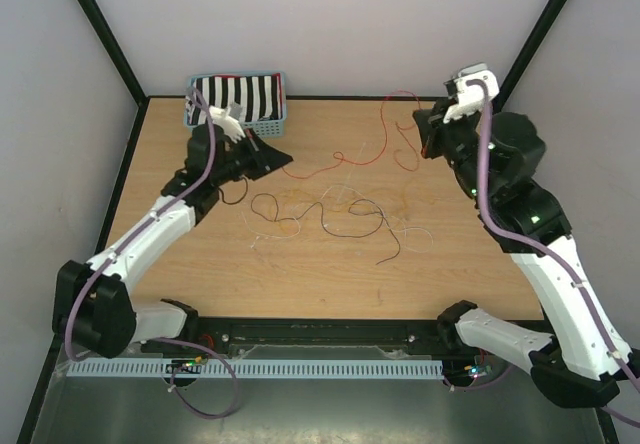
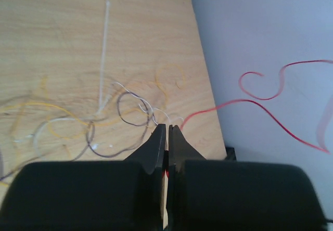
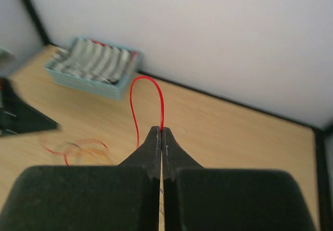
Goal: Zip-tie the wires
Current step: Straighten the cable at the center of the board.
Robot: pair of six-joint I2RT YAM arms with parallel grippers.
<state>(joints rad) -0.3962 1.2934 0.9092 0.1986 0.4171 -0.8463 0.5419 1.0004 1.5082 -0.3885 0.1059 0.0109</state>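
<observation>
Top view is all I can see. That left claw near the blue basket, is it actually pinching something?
Observer: Yes. Its wrist camera shows the left gripper shut on the red wire, which leads off from its tips.
Operator: And the right claw, up in the corner?
Observer: The right gripper is shut on red wire too; a loop arches up from its tips.
Operator: Any zip tie around?
Observer: A pale, straight zip tie lies flat on the table, with neither gripper on it.
</observation>
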